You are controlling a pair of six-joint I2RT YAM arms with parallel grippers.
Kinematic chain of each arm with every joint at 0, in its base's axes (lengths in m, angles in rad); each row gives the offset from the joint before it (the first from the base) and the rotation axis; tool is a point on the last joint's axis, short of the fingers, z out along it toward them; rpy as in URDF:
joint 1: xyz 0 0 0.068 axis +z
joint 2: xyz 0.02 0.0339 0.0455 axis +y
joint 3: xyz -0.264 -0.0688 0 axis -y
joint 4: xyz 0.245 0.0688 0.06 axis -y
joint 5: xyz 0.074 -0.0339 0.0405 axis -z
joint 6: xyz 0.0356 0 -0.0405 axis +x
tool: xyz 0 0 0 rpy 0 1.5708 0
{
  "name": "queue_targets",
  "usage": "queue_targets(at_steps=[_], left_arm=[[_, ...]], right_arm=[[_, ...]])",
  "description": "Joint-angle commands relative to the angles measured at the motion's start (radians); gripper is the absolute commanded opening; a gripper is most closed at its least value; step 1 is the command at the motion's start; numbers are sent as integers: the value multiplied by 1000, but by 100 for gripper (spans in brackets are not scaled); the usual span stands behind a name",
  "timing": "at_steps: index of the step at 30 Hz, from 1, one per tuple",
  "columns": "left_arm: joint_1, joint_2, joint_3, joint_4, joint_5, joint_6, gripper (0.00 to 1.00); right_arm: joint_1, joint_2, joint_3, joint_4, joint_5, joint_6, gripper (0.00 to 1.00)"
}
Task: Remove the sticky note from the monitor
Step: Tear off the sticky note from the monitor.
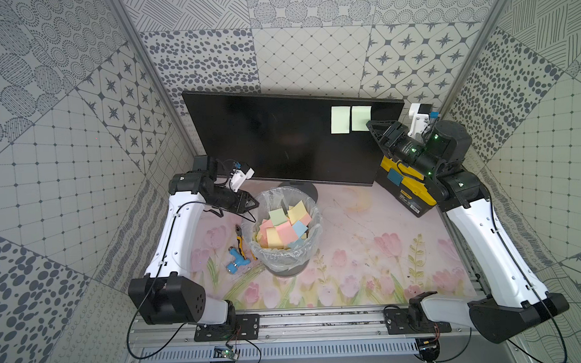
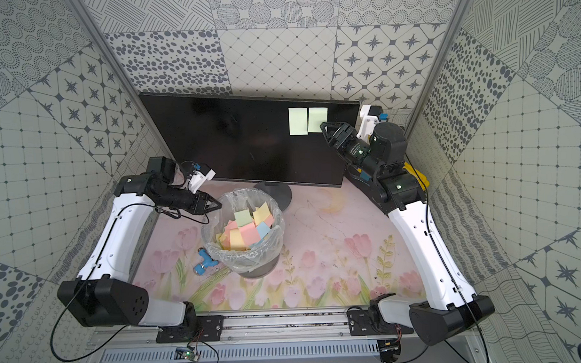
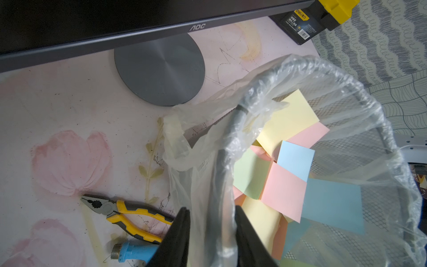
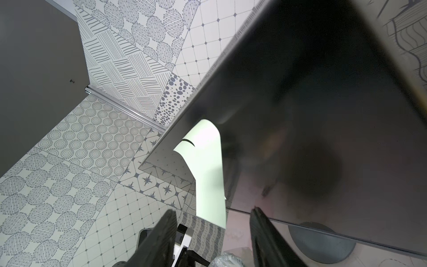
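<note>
The right gripper (image 1: 370, 125) reaches up to the upper right of the monitor (image 1: 264, 136), where two pale green notes sit side by side on the black screen. It goes for the outer sticky note (image 1: 361, 117), nearest the screen's edge, rather than the inner note (image 1: 340, 119). In the right wrist view, the outer note's lower part curls away from the glass and hangs between the fingers (image 4: 166, 231). These stand apart on either side of the paper without pinching it. That lifted free edge is probably why the approach comes from below, since the glued strip seems to be at the top.

The left gripper (image 3: 211, 209) is clamped on the liner-covered rim of the wire-mesh wastebasket (image 3: 238, 120). It is likely steadying the basket as the drop point, and pink, yellow, blue and green notes already lie inside.

Legible writing is sparse. "AOC" shows on the monitor's lower bezel, and what looks like "deli" sits above a barcode on the black-and-yellow toolbox (image 3: 307, 25). A short dark curved mark on the outer note cannot be read.
</note>
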Motion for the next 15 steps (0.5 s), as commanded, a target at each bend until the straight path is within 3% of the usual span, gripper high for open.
queue_targets(at_steps=[1, 15], left_arm=[[-1, 5, 4, -18, 14, 22, 35], [-2, 9, 4, -20, 7, 28, 34]], right_arm=[[-3, 23, 27, 72, -22, 6, 50], [-3, 48, 42, 86, -30, -4, 47]])
